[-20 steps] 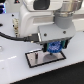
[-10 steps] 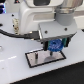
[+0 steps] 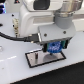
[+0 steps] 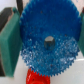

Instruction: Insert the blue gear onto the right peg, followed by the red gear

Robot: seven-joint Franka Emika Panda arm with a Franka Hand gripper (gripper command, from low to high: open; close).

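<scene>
My gripper (image 3: 54,48) is shut on the blue gear (image 3: 56,47) and holds it just above the grey black-rimmed plate (image 3: 36,61). In the wrist view the blue gear (image 4: 48,42) fills most of the picture, flat between the two green fingers (image 4: 9,45), with a small grey hole at its hub. Part of the red gear (image 4: 36,77) shows past the blue gear's rim. The right peg and the shorter post show on the plate in the exterior view.
The white arm (image 3: 35,22) with a black cable fills the upper part of the exterior view. The plate lies on a white table (image 3: 15,72).
</scene>
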